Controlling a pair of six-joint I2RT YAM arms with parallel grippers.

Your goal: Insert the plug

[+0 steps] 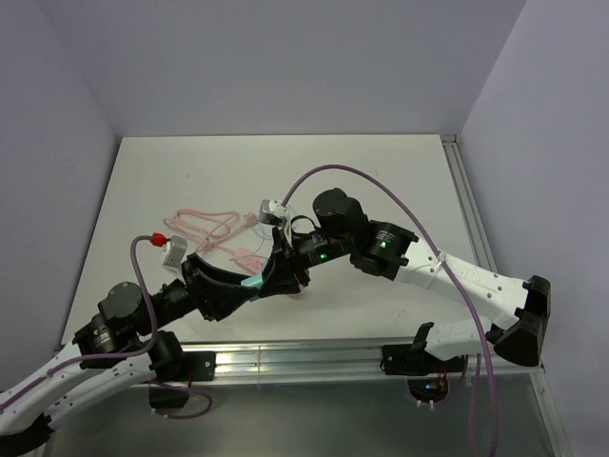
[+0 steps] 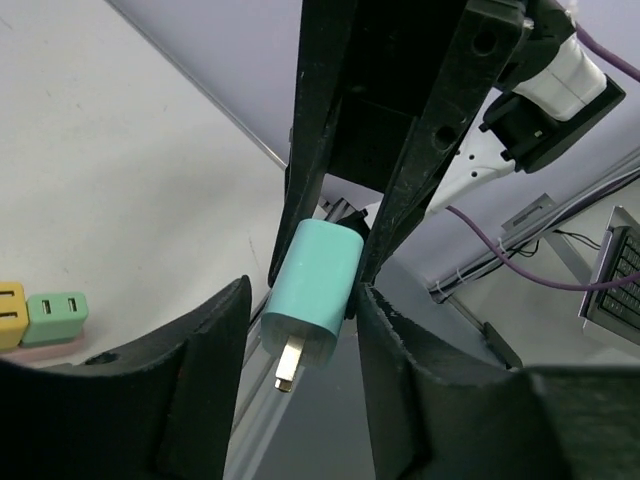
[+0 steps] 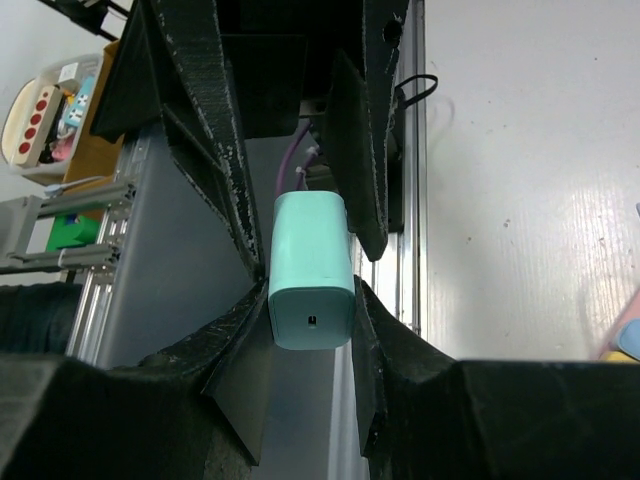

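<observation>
A teal plug (image 3: 312, 285) hangs above the table's near edge, pinched between the two fingers of my right gripper (image 3: 310, 305), which is shut on it. In the left wrist view the plug (image 2: 315, 280) points its metal prong (image 2: 289, 362) toward the camera. My left gripper (image 2: 303, 292) stands open around it, with a clear gap on its left side. From above, the plug (image 1: 253, 282) shows as a teal patch where the left gripper (image 1: 250, 284) and right gripper (image 1: 285, 263) meet.
A pink cable (image 1: 205, 228) lies coiled on the white table (image 1: 381, 181). Green (image 2: 57, 315) and yellow (image 2: 10, 312) socket blocks sit on the table. An aluminium rail (image 1: 304, 354) runs along the near edge.
</observation>
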